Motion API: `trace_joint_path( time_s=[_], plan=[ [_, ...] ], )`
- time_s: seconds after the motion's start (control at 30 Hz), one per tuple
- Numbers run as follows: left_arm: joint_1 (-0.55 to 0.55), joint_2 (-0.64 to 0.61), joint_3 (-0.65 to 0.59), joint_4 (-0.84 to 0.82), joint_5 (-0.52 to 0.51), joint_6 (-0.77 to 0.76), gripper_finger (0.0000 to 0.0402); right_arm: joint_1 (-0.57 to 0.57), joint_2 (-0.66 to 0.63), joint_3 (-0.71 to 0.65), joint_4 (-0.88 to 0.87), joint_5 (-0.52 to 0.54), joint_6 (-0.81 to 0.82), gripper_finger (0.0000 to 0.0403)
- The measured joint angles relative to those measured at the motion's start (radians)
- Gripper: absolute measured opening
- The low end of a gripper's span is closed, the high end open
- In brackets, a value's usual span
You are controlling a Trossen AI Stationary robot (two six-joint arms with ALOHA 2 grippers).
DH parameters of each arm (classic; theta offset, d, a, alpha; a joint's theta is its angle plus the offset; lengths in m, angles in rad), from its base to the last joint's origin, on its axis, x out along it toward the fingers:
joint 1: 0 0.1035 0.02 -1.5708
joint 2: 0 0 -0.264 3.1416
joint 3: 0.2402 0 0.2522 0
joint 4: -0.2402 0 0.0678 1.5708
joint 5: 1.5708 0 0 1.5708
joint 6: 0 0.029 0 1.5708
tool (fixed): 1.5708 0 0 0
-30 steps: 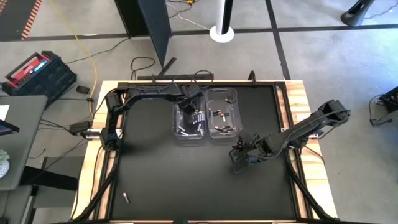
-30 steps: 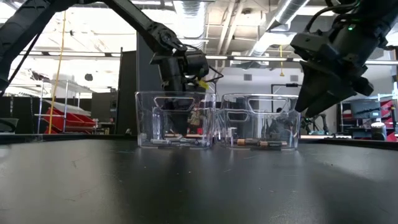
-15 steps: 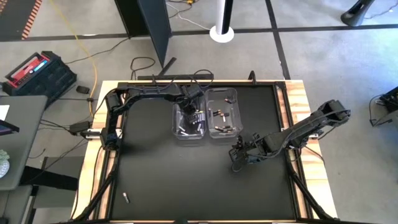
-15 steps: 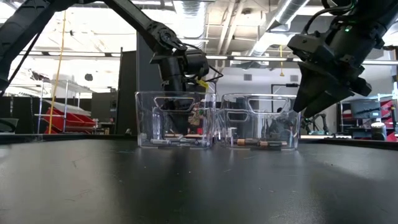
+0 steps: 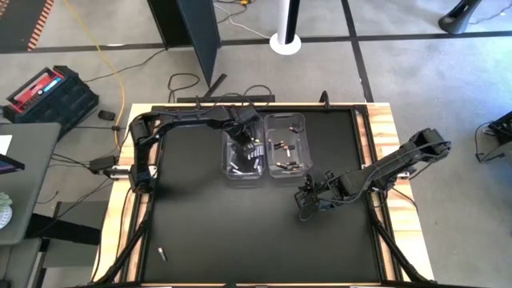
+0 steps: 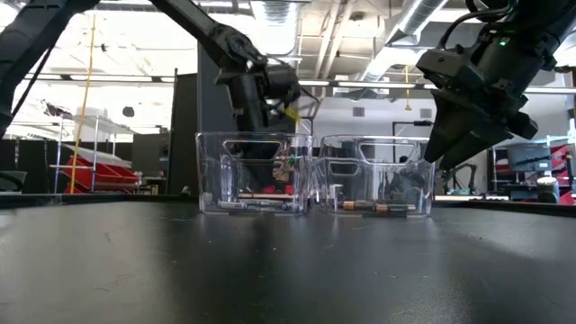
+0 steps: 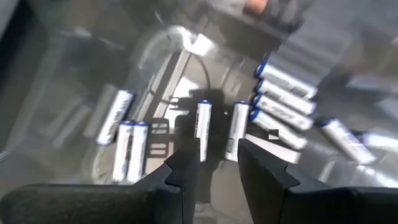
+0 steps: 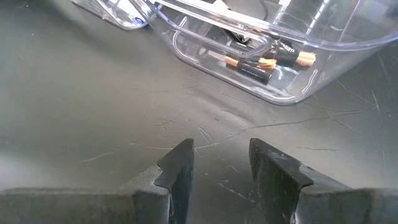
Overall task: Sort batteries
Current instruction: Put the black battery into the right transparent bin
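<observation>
Toward twelve o'clock on the table (image 5: 200, 224), silvery batteries (image 7: 278, 98) fill the left bin (image 5: 242, 160) and copper-tipped ones (image 8: 261, 63) the right bin (image 5: 288, 146). One stray battery (image 5: 162, 255) waits at seven o'clock. Left gripper (image 7: 214, 163) hangs parted, empty, over its bin; right gripper (image 8: 217, 163) hovers open.
</observation>
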Motion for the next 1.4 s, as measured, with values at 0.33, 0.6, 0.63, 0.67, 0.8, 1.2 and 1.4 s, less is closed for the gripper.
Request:
trace_joint_path(
  time_s=[0.33, 0.6, 0.63, 0.67, 0.8, 1.2, 1.4],
  plan=[
    [-0.045, -0.281, 0.001, -0.139, -0.139, -0.361, 0.0103, 0.007, 0.0, 0.0, -0.001, -0.018, -0.079, 0.0173],
    [-0.297, -0.439, 0.001, -0.385, -0.423, -0.731, 0.0102, 0.07, 0.0, 0.0, -0.005, -0.031, -0.111, 0.0173],
    [-0.336, -0.444, 0.001, -0.422, -0.458, -0.787, 0.0102, 0.077, 0.0, 0.0, -0.005, -0.031, -0.128, 0.0173],
    [-0.373, -0.449, 0.001, -0.453, -0.485, -0.839, 0.0102, 0.085, 0.0, 0.0, -0.005, -0.031, -0.145, 0.0173],
    [-0.493, -0.448, 0.001, -0.554, -0.516, -1.034, 0.0103, 0.108, 0.0, 0.0, -0.002, -0.031, -0.199, 0.0173],
    [-0.715, -0.433, 0.001, -0.647, -0.506, -1.439, 0.0161, 0.163, 0.0, 0.0, -0.002, -0.031, -0.202, 0.0173],
    [-0.808, -0.39, 0.0, -0.77, -0.4, -1.51, 0.0193, 0.187, 0.0, 0.0, 0.003, -0.031, -0.202, 0.0173]
  ],
)
